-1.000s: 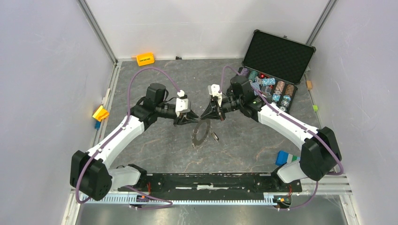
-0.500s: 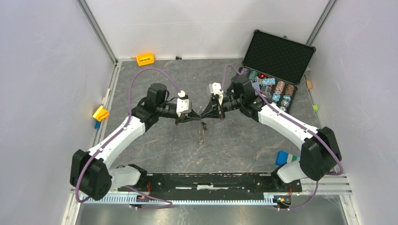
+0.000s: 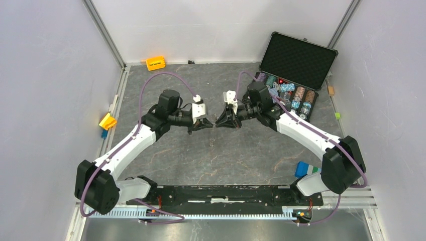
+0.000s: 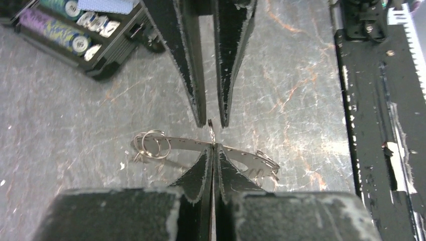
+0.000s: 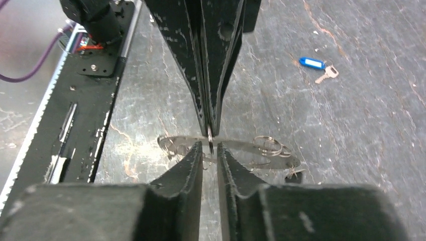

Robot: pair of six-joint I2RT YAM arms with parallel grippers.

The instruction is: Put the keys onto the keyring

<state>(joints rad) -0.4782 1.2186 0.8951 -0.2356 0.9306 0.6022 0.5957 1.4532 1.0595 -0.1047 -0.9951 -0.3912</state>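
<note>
Beside case [image 3: 299, 59], above counter [image 3: 251, 155] | clenched on keyring [image 4: 183, 144] band with left jaws | parted around it with right jaws | judged thin, stiff, slippery: pinch flat faces.

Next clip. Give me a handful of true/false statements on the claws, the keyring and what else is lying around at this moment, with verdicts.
1. The left claw is shut on the keyring. True.
2. The right claw is clamped tight on the keyring. False: its jaws stand slightly apart on either side of the ring.
3. The keyring lies untouched on the table. False: it is gripped by the left claw, between the two claws.
4. A blue-headed key lies loose on the table, apart from the keyring. True.
5. The chip case has its lid closed. False: the lid is up and rows of chips show.
</note>
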